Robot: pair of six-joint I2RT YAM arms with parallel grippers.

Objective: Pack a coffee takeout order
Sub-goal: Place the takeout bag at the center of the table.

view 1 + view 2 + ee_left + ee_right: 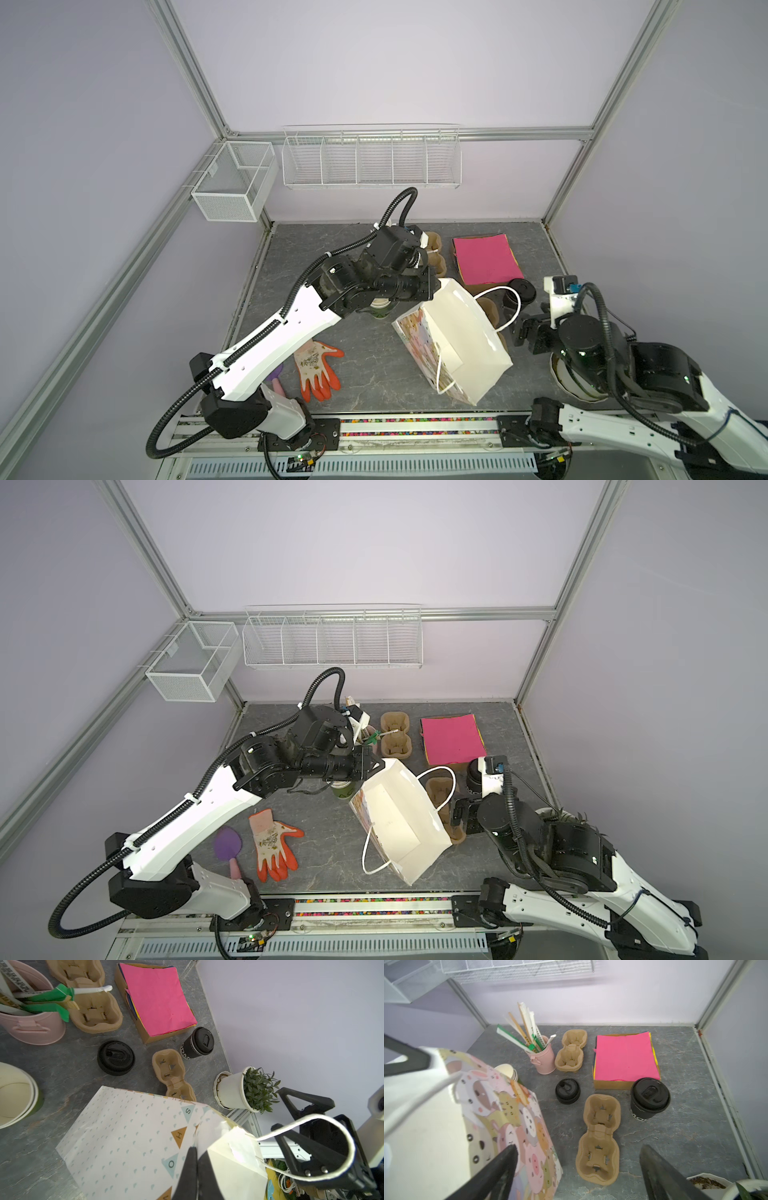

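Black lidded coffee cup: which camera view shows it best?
The right wrist view: the black lidded coffee cup stands whole and large. The left wrist view shows it smaller; both top views show it small and far.

Grey tabletop (374, 365) bearing cup carrier (600, 1138), lidded cup (650, 1097), glove (318, 368), pink bucket (543, 1059)

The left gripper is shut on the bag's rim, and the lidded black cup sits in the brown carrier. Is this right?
No. The left gripper is shut on the bag, but the black cup stands on the table beside the carrier, as the right wrist view shows.
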